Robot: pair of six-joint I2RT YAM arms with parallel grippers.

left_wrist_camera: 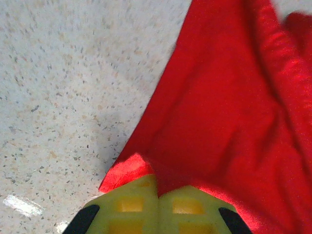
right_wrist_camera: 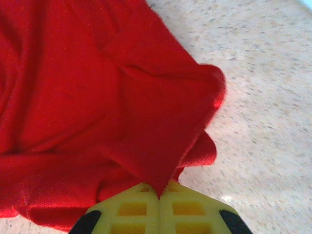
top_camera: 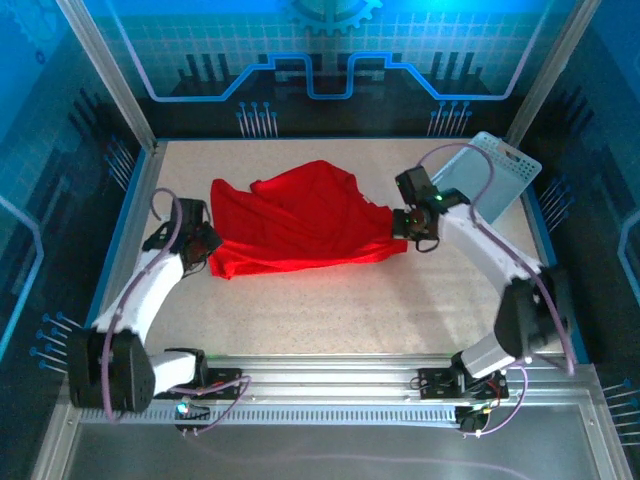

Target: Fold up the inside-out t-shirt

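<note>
The inside-out t-shirt (top_camera: 300, 220) is a bright red cloth spread in rumpled folds across the middle of the table. My left gripper (top_camera: 207, 248) is at its near left corner, shut on the cloth; in the left wrist view the red fabric (left_wrist_camera: 219, 107) runs up from between the yellow fingers (left_wrist_camera: 134, 204). My right gripper (top_camera: 400, 222) is at the shirt's right edge, also shut on it. In the right wrist view a point of red cloth (right_wrist_camera: 122, 107) is pinched between the closed fingers (right_wrist_camera: 187, 209).
A light blue mesh basket (top_camera: 495, 170) leans at the back right corner, just behind the right arm. Speckled tabletop (top_camera: 330, 310) lies bare between the shirt and the arm bases. Raised walls edge the table on both sides.
</note>
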